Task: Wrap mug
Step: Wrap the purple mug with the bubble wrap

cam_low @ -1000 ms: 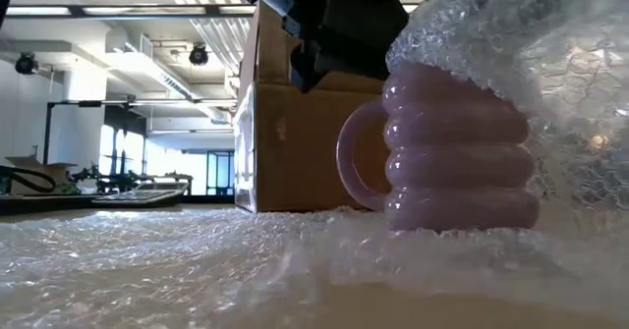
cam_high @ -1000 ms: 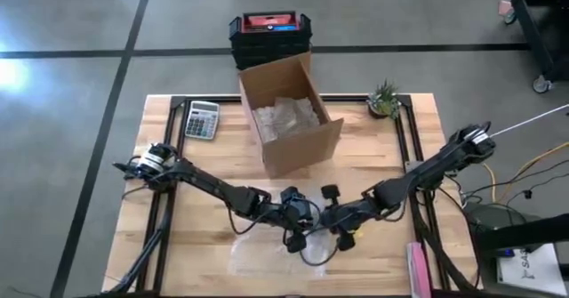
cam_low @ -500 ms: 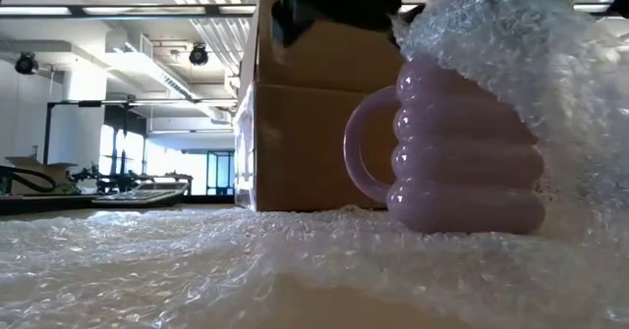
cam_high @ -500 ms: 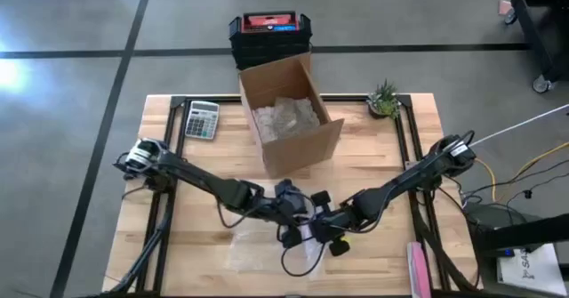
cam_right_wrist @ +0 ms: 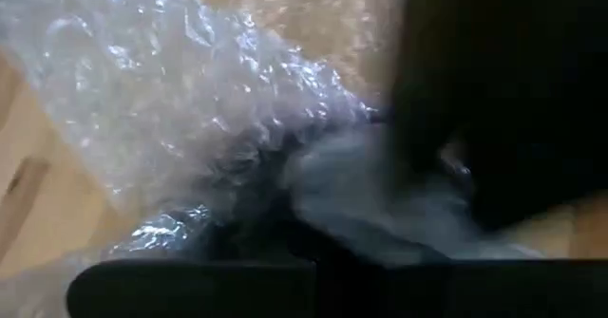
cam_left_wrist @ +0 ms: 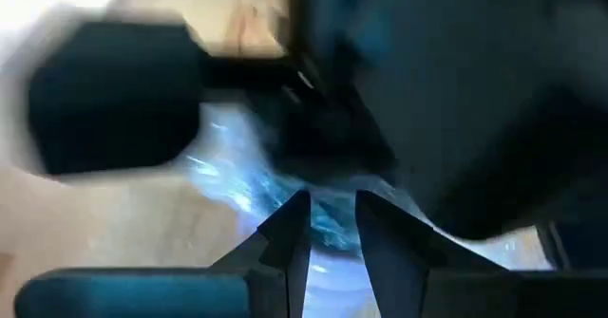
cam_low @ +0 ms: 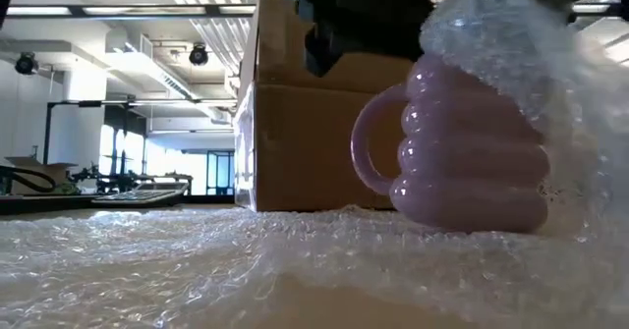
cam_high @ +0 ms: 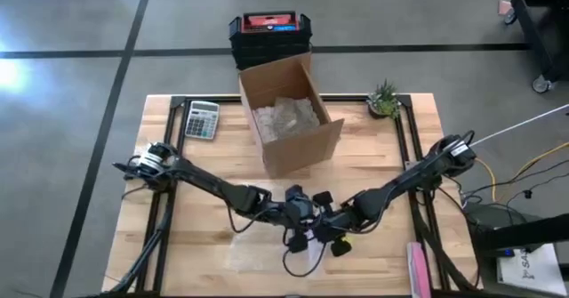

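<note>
Left gripper [cam_high: 296,229] fingers nearly together, pinching bubble wrap [cam_low: 147,270] over the mug [cam_low: 462,147]; right gripper [cam_high: 331,234] just beside, grip unclear.

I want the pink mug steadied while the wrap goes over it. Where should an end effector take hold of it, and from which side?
By the handle loop: it stands clear of the bubble wrap. Probably come in from the handle side, one finger through the loop.

Pink ribbed mug [cam_low: 472,157], clear bubble wrap [cam_low: 197,260].
</note>
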Robot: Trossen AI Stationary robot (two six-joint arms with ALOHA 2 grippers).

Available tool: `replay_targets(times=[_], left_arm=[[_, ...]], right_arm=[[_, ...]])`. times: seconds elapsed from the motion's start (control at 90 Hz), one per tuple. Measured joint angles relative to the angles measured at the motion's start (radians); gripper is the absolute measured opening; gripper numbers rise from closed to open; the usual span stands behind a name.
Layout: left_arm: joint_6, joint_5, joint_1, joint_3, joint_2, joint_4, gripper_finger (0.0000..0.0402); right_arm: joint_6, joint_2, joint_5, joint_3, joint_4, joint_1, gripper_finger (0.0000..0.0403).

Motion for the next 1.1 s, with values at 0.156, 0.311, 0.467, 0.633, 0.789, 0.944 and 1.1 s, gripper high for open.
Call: replay_targets(times=[0.156, 0.311, 0.467, 0.633, 0.789, 0.944, 1.1], left_arm=[[-0.012, -0.002, 0.002, -0.003, 0.024, -0.003, 0.0075], [-0.012, -0.005, 0.003, -0.002, 0.03, -0.004, 0.0075], [-0.013, -0.003, 0.005, -0.003, 0.032, 0.002, 0.0075], [-0.014, -0.001, 0.006, -0.003, 0.032, -0.004, 0.0075], [-0.014, -0.001, 0.006, -0.004, 0.032, -0.005, 0.0075], [-0.014, 0.0, 0.006, -0.004, 0.033, -0.005, 0.0075], [-0.014, 0.0, 0.008, -0.005, 0.034, -0.003, 0.0075]], right_arm=[[0.027, -0.059, -0.001, -0.002, -0.036, 0.002, 0.0], [0.052, -0.144, -0.004, -0.001, -0.128, 0.004, 0.0], [0.063, -0.205, 0.059, 0.001, -0.143, -0.004, 0.0], [0.061, -0.197, 0.239, -0.034, -0.154, -0.04, 0.0], [0.058, -0.173, 0.188, -0.076, -0.104, -0.048, 0.0], [0.056, -0.174, 0.136, -0.071, -0.042, 0.009, 0.0], [0.054, -0.16, 0.096, -0.074, 0.039, 0.043, 0.0]])
